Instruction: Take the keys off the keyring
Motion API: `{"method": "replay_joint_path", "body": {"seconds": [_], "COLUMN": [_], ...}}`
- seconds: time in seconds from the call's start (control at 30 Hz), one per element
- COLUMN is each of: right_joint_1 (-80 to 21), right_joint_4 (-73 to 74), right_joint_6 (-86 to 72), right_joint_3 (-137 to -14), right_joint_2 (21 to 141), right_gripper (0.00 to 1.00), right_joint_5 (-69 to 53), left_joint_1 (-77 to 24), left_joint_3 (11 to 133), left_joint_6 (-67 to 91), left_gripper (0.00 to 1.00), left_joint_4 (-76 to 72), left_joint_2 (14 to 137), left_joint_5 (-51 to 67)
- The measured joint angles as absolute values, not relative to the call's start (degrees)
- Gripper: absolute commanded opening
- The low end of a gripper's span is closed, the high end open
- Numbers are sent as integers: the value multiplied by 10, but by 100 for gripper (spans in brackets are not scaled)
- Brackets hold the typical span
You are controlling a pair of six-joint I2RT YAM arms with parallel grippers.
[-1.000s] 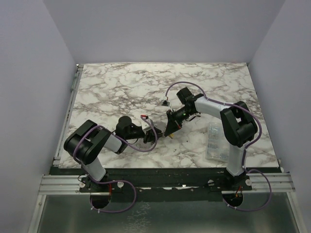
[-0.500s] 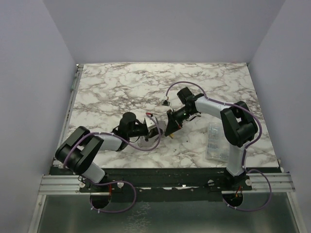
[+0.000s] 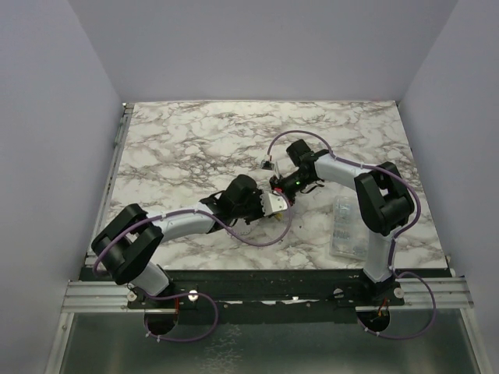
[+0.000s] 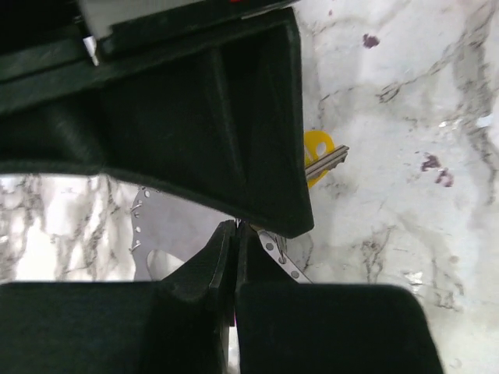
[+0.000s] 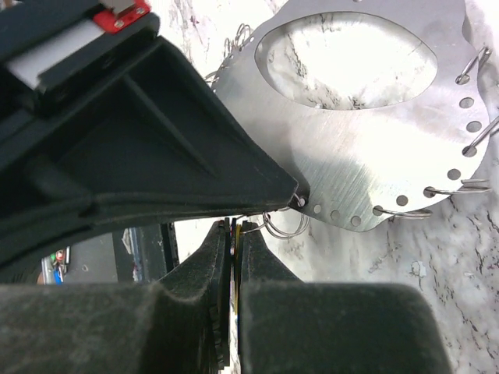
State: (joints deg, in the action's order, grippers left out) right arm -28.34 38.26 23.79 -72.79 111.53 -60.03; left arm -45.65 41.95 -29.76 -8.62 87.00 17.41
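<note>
The keyring (image 5: pixel 366 171) is a flat grey metal plate with a big oval opening, rim holes and small wire rings; it also shows in the left wrist view (image 4: pixel 168 234). My two grippers meet over it at the table's middle. My left gripper (image 4: pixel 235 227) is shut on the plate's perforated edge; from above it (image 3: pixel 269 209) sits just left of the right one. My right gripper (image 5: pixel 236 227) is shut on thin flat yellow and dark keys hanging from a small wire ring (image 5: pixel 284 224); from above it is (image 3: pixel 282 192). A yellow-headed key (image 4: pixel 316 149) lies beyond the right finger.
A clear plastic box (image 3: pixel 347 226) lies on the marble table (image 3: pixel 195 140) to the right, beside the right arm's base. Walls close in the table on the left, back and right. Each gripper's black body blocks much of the other's wrist view.
My left arm has swung right and forward from the near left until its gripper meets the right gripper at the keyring. The right gripper has barely moved.
</note>
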Motion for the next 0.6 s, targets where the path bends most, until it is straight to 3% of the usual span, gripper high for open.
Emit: {"method": "replay_joint_path", "body": {"seconds": [0.13,0.3,0.43,0.6], "right_joint_1": [-284,-285,-291,-293], "right_joint_4": [380,380,377,377], "right_joint_6": [237,232,225,225], "right_joint_3": [-728,-728,-728,-728], "right_joint_2": [1115,1115,1115,1115], "right_gripper": [1,1,1,1], "right_joint_5": [-597,-601,-616,-627], "left_joint_1": [-502,-523,-496,-400], "left_joint_3": [447,475,475,423], "left_joint_6": [-357,-398,-391,-321], "left_gripper": [1,30,52,54], "left_joint_4": [-35,22,32,-28], "left_joint_2": [878,880,878,839], "left_joint_5": [79,21,49,183]}}
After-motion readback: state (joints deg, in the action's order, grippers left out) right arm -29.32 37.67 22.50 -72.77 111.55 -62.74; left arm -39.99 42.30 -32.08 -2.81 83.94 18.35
